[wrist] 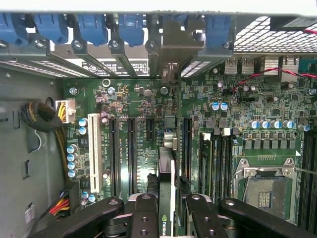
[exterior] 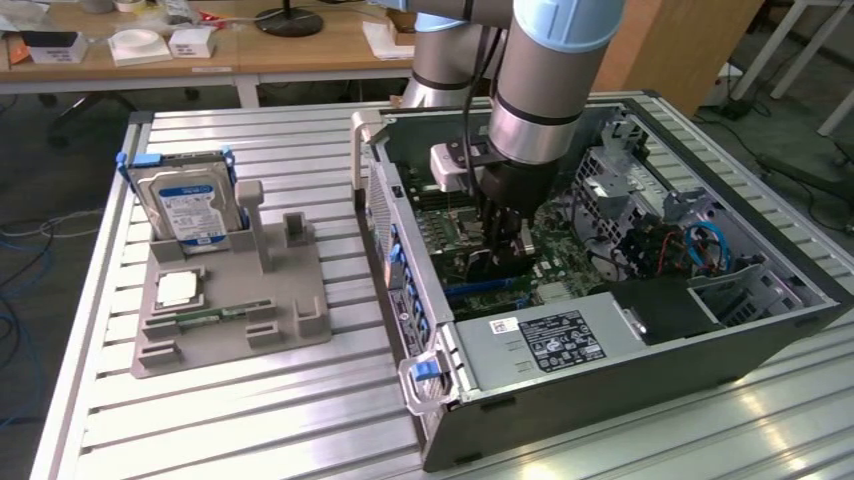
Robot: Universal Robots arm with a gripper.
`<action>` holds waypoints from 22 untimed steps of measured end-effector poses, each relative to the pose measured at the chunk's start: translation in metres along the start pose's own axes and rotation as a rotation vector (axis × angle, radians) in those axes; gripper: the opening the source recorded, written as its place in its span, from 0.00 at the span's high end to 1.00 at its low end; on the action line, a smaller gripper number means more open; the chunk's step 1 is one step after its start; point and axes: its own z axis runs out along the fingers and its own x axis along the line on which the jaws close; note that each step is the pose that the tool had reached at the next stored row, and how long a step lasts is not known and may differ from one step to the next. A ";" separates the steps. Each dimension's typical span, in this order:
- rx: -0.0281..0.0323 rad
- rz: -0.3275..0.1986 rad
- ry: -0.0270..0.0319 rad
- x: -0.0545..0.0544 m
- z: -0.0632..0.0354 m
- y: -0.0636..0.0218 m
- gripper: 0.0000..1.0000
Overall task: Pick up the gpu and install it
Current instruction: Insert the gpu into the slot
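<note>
The fingers (wrist: 144, 218) clamp the gpu (wrist: 166, 186) edge-on between them, its long axis seemingly parallel with the motherboard slots (wrist: 131, 153).

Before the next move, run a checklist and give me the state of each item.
1. gpu held by the end effector: ok. The card stands edge-on between the fingers.
2. Bracket at the rear slot row: ok. It stands among the blue latches.
3. Card seated in a slot: cannot tell. Its lower edge is hidden.
4. Cable bundle away from the card: ok. It lies by the case wall.
5. Red wire away from the card: ok.
6. Case open to the arm: ok. The side is off.
</note>
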 end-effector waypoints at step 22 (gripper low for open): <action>0.0010 0.000 0.0002 0.000 0.0053 -0.0021 0.74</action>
